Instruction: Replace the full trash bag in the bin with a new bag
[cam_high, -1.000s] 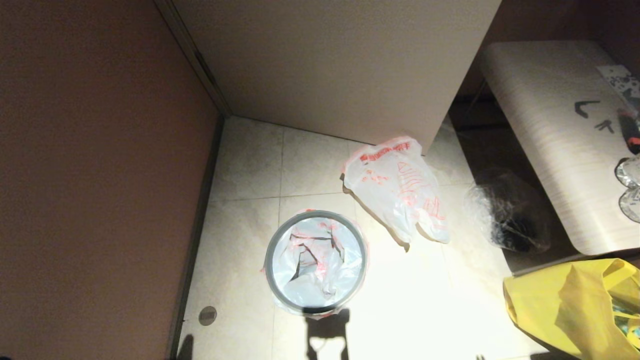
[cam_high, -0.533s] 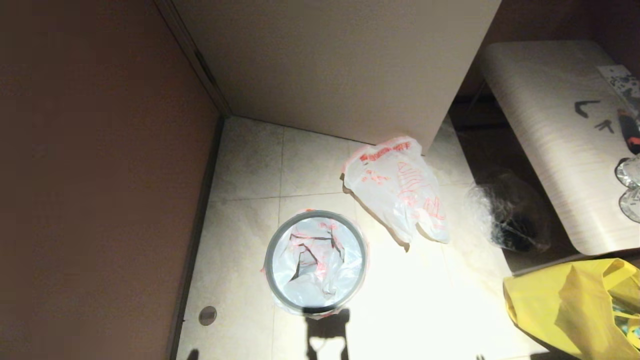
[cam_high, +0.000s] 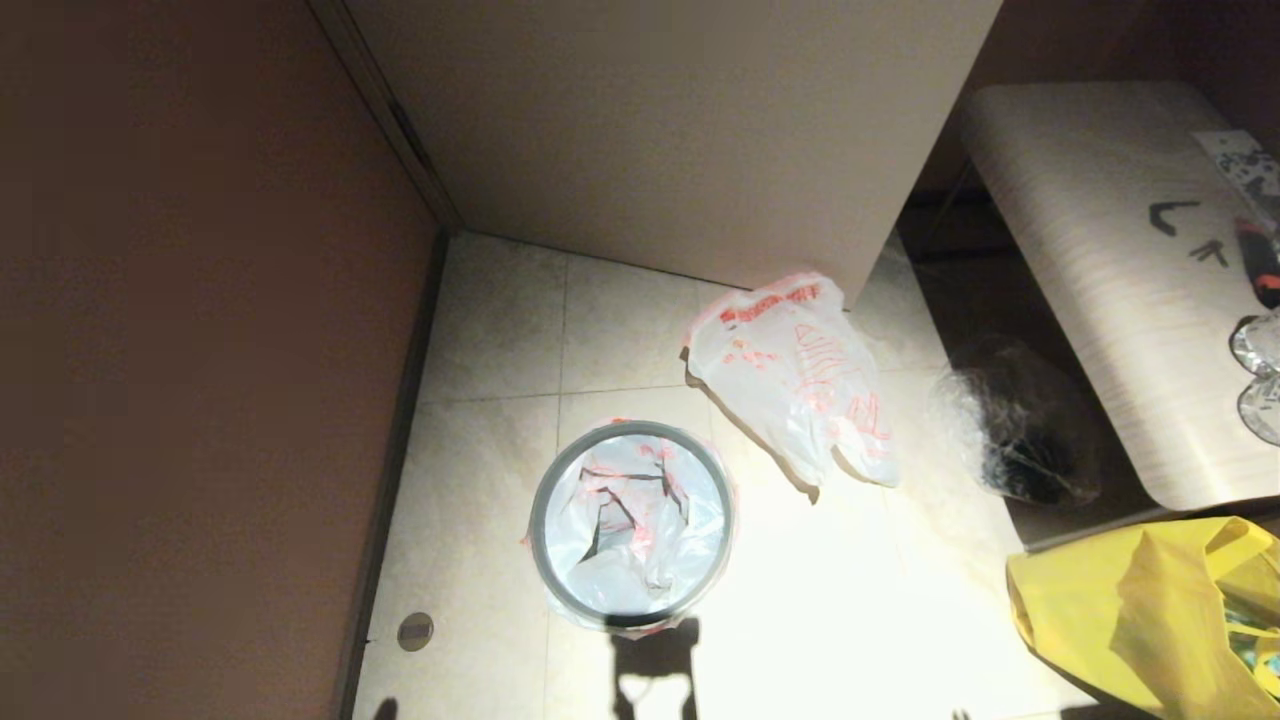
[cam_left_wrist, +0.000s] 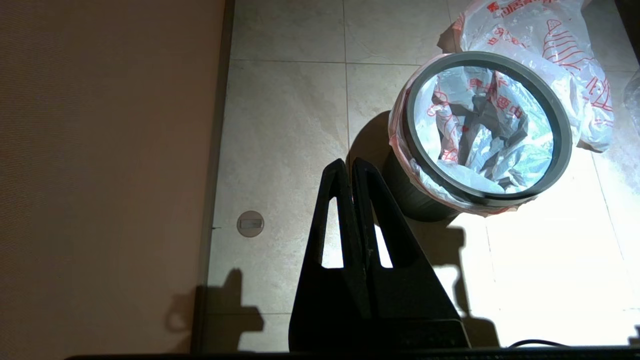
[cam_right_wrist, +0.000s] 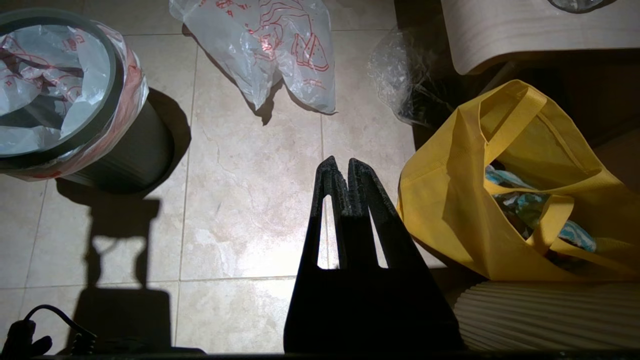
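The small black bin (cam_high: 537, 520) stands on the tiled floor with its grey ring rim (cam_left_wrist: 565, 150) on top. The limp new bag (cam_high: 640, 510) lines it, and its red-edged border is folded out under the ring (cam_right_wrist: 125, 95). The bulging full trash bag (cam_high: 790, 375) lies on the floor beyond the bin, against the cabinet corner. It also shows in both wrist views (cam_left_wrist: 555, 35) (cam_right_wrist: 270, 45). My left gripper (cam_left_wrist: 348, 165) hangs shut and empty over the floor beside the bin. My right gripper (cam_right_wrist: 339, 162) hangs shut and empty between the bin and a yellow bag. Neither gripper appears in the head view.
A yellow tote bag (cam_high: 1150, 600) with things in it sits at the right front. Crumpled clear plastic (cam_high: 1010, 420) lies under a wood-grain table (cam_high: 1100, 250). A pale cabinet (cam_high: 680, 120) stands behind and a brown wall (cam_high: 200, 350) on the left. A round floor plug (cam_high: 415, 630) is near the wall.
A small shadow at the floor's lower left has slid toward the picture's edge. The bin and both bags have not moved.
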